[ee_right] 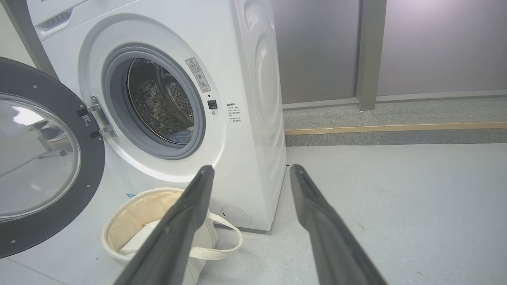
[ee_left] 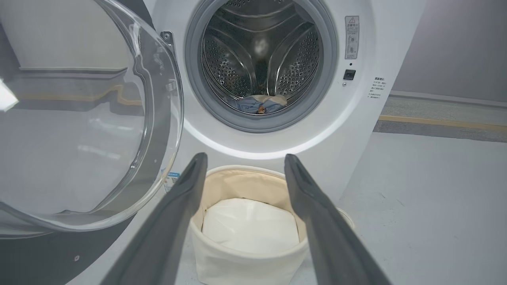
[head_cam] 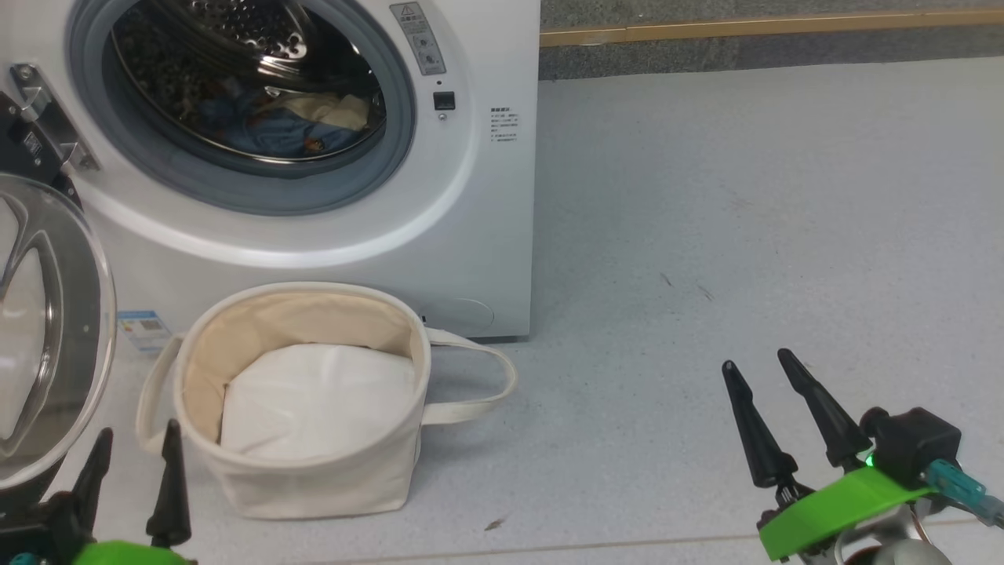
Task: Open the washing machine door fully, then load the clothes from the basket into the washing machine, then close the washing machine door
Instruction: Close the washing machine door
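Nearest me, my left gripper (head_cam: 137,439) hangs low at the near side of the basket (head_cam: 314,490). Its fingers are spread wide and empty, pointing toward the machine. The right gripper (head_cam: 757,362) sits well off to the right over the bare floor (head_cam: 745,235), also spread and holding nothing. I judge both arms are drawn back in a rest pose, clear of the door's swing.

The basket stands just in front of the washing machine (head_cam: 471,235), below the drum mouth, which makes for a short lift when loading. I see the flat white liner pad (head_cam: 314,400) in it and no garments, so I take the loading as done. To the basket's left, the washing machine door (head_cam: 47,329) hangs swung wide on its hinge.

Furthest in, the clothes (head_cam: 290,125) lie at the bottom of the drum, blue fabric with a cream piece on top. By my reckoning, closing the door is what remains, and the left arm is nearest for it.
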Controlling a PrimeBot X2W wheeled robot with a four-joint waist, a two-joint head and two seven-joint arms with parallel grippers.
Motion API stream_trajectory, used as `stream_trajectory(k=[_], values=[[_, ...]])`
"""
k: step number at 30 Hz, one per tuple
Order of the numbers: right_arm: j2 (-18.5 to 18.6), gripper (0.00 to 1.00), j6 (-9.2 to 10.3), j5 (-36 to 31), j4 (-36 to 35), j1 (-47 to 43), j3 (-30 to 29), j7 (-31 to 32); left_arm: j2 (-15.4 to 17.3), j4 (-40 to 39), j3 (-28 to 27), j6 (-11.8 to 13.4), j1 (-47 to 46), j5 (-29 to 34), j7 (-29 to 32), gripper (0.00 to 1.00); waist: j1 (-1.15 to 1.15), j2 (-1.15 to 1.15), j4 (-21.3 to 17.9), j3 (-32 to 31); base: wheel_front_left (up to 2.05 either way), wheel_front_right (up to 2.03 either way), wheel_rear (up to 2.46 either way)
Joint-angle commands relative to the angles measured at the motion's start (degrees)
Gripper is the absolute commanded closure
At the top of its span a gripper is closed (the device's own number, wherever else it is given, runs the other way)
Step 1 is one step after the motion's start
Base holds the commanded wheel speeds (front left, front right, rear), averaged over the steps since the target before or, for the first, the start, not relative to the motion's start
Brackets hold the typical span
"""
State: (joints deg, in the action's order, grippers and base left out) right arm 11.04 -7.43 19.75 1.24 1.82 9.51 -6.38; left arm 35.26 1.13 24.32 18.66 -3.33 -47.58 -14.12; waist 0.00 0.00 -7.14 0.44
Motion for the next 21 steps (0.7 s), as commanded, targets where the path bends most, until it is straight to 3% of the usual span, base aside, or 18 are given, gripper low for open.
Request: stream_trajectory(k=[1,9,21], values=[[0.0,0.00,-0.06,-0.1,-2.0,1.3,0.7,-0.3,2.3,-1.0,-3.6,0.4,-2.3,-0.8,-0.4,0.00,0.00,0.00,0.3,0.0,-0.07,0.07,0.00],[-0.9,0.00,-0.06,0.2,-1.3,1.5,1.2,-0.9,2.5,-0.4,-5.0,1.4,-2.4,-0.8,-0.5,0.00,0.00,0.00,3.9,-0.2,0.00,0.00,0.00],[-0.9,0.00,-0.06,1.5,-0.1,2.1,2.9,-1.5,2.7,-2.0,-6.8,3.6,-1.8,0.6,-0.7,0.00,0.00,0.00,15.9,-1.2,0.00,0.00,0.00]])
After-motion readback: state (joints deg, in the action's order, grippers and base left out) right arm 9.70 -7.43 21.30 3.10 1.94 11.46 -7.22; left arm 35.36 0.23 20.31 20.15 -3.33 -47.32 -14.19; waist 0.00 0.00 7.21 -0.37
